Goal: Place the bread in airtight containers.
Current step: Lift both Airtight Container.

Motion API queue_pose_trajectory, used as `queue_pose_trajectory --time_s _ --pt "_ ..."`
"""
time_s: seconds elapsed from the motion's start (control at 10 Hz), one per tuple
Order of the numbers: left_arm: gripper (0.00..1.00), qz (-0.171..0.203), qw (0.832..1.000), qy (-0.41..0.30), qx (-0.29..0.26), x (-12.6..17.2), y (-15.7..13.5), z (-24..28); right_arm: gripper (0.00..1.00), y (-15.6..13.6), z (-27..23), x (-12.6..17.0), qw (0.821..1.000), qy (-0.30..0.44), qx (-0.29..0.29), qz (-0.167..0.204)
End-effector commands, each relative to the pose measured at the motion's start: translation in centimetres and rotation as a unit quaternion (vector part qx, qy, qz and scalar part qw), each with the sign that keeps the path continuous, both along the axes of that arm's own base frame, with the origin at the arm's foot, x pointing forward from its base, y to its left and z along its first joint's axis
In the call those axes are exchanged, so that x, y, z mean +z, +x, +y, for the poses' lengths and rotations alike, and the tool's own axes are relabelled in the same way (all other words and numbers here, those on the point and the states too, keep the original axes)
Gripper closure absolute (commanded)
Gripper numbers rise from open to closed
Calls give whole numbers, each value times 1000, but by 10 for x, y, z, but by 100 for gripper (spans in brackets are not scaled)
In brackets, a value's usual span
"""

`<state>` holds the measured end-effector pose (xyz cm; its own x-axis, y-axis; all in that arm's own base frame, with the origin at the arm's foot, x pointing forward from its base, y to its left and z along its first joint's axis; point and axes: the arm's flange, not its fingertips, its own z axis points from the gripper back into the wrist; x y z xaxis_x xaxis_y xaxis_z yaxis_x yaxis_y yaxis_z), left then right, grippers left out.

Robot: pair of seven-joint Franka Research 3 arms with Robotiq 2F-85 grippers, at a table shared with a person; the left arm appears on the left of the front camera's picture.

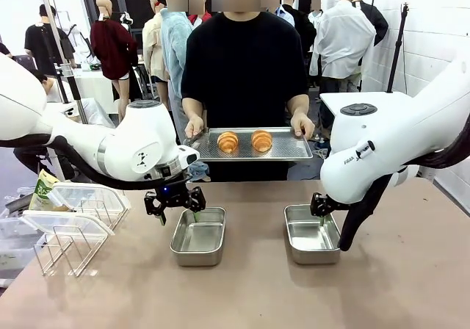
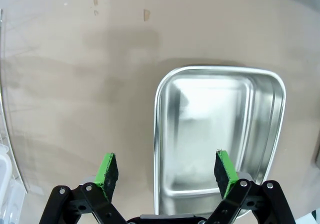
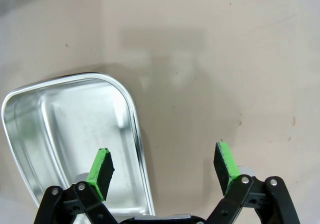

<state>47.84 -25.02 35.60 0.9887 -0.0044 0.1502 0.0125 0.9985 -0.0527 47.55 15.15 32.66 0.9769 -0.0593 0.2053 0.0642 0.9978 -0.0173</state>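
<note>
Two golden-brown croissant-like breads (image 1: 228, 142) (image 1: 261, 140) lie on a perforated metal tray (image 1: 290, 150) that a person holds at the table's far edge. Two empty shiny steel tins stand on the table without lids: the left tin (image 1: 199, 235) (image 2: 220, 134) and the right tin (image 1: 311, 233) (image 3: 70, 139). My left gripper (image 1: 175, 200) (image 2: 167, 171) hovers open over the left tin's left rim, one pad above the tin and one above the table. My right gripper (image 1: 322, 207) (image 3: 162, 166) hangs open over the right tin's far right rim, partly hidden behind its arm.
A white wire rack (image 1: 70, 244) at the table's left holds clear plastic lids (image 1: 88, 195). Plastic bins (image 1: 15, 233) sit beyond the left edge. Both of the person's hands (image 1: 194, 127) grip the tray. Bare brown tabletop (image 1: 257, 292) stretches in front of the tins.
</note>
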Motion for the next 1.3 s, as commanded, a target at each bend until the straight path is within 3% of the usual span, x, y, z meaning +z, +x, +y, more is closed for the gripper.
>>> queue_pose_trajectory --time_s 0.0,0.4,1.2 --pt "0 -24 999 11 -17 3 -19 6 0 5 3 -5 1000 -2 -10 6" --pt "0 -30 999 4 -41 -24 -9 13 0 12 8 -16 1000 -4 -11 18" --pt "0 -13 999 18 -45 -38 5 -1 0 9 8 -17 1000 -3 -17 20"
